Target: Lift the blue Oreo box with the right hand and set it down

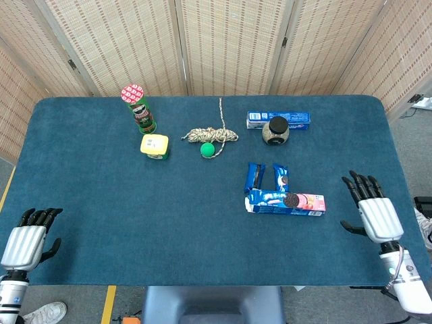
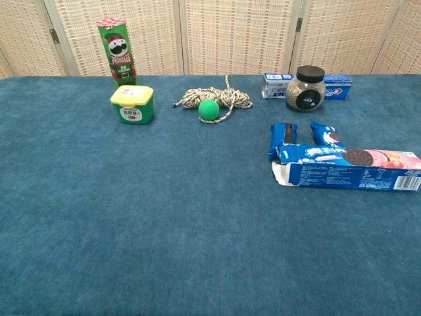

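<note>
A: Largest first. Worktop [image 1: 101,202], blue cloth, fills most of the head view; folding screen [image 1: 229,40] along the top edge.

B: Task item?

A: Blue Oreo box [image 1: 286,202] lies flat on the worktop, right of centre in the head view, long axis left to right, its left end flap open. In the chest view it sits at the right edge, mid height. Two small blue Oreo packs [image 1: 266,177] lie just above it in the head view, touching or nearly so; cannot tell which.

B: Hands?

A: Right hand [image 1: 375,212], lower right of the head view, well apart from the box, fingers spread and pointing up-frame, holding nothing. Left hand [image 1: 23,243], lower left corner at the worktop edge, holds nothing; fingers bent somewhat, and whether it counts as closed I cannot tell. Neither hand shows in the chest view.

B: Remaining items, descending size?

A: Green Pringles can [image 1: 138,108] upright, upper left. Blue toothpaste box [image 1: 297,118] flat, upper right, with a dark-lidded jar [image 1: 275,130] touching its front. Coil of rope [image 1: 212,133] upper centre, one strand running up-frame. Yellow-lidded green tub [image 1: 154,146] just below the can. Green ball [image 1: 207,150] against the rope's lower edge.
</note>
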Action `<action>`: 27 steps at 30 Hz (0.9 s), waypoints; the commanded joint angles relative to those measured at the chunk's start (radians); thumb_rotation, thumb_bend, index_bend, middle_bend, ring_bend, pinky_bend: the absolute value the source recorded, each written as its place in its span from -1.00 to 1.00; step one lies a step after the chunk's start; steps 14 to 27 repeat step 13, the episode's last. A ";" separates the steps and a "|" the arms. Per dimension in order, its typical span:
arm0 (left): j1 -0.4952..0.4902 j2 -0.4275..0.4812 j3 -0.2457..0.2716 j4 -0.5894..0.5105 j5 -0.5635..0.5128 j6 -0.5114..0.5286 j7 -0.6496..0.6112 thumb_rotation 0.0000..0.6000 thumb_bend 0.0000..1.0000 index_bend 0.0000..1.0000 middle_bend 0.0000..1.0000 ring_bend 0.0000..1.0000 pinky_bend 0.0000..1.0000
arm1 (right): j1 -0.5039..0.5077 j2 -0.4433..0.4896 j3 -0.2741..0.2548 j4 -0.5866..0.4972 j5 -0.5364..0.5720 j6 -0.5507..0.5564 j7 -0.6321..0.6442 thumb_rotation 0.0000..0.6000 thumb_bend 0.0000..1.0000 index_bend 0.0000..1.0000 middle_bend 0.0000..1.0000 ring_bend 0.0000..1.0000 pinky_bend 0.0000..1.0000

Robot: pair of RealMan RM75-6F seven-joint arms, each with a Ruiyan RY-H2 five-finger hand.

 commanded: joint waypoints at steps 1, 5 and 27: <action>0.008 0.007 0.002 0.000 0.012 0.011 -0.016 1.00 -0.19 -0.60 -0.56 -0.58 -0.70 | -0.105 -0.065 0.015 -0.030 0.028 0.159 -0.076 1.00 -0.58 -1.00 -1.00 -1.00 -1.00; 0.017 0.014 0.008 0.000 0.030 0.026 -0.032 1.00 -0.19 -0.60 -0.56 -0.58 -0.70 | -0.127 -0.092 0.012 0.026 0.036 0.150 -0.007 1.00 -0.58 -1.00 -1.00 -1.00 -1.00; 0.011 0.012 0.000 0.001 0.020 0.013 -0.025 1.00 -0.20 -0.60 -0.56 -0.57 -0.70 | -0.112 -0.062 0.025 0.056 0.040 0.071 0.107 1.00 -0.58 -1.00 -1.00 -1.00 -1.00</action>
